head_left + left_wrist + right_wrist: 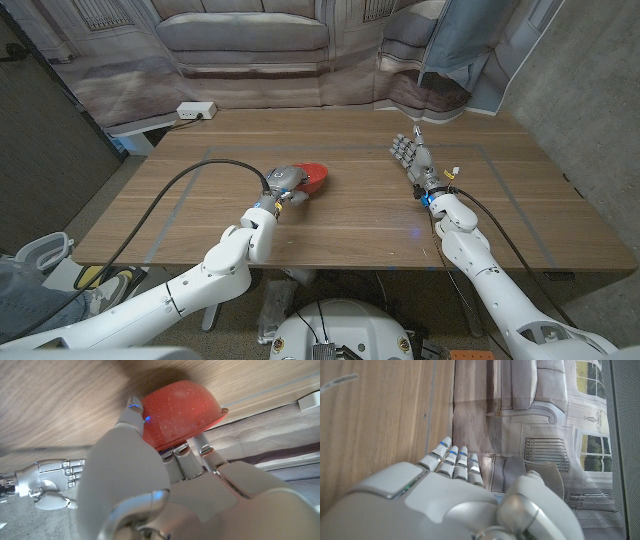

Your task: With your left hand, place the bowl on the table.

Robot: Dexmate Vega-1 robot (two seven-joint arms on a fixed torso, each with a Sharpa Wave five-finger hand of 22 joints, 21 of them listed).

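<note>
A red bowl (312,177) is near the middle of the wooden table (350,220), gripped by my left hand (285,185), which closes on its left side. In the left wrist view the bowl (182,410) is speckled red, with the thumb over its wall and the fingers (192,457) under its rim; whether it touches the tabletop I cannot tell. My right hand (410,155) hovers over the right half of the table, fingers straight and apart, holding nothing. The same hand (50,477) shows in the left wrist view, and my right hand (450,495) shows its palm side in its own wrist view.
A white power strip (195,111) lies at the table's far left corner. A black cable (175,195) runs along my left arm across the tabletop. A printed backdrop of a sofa hangs behind the table's far edge.
</note>
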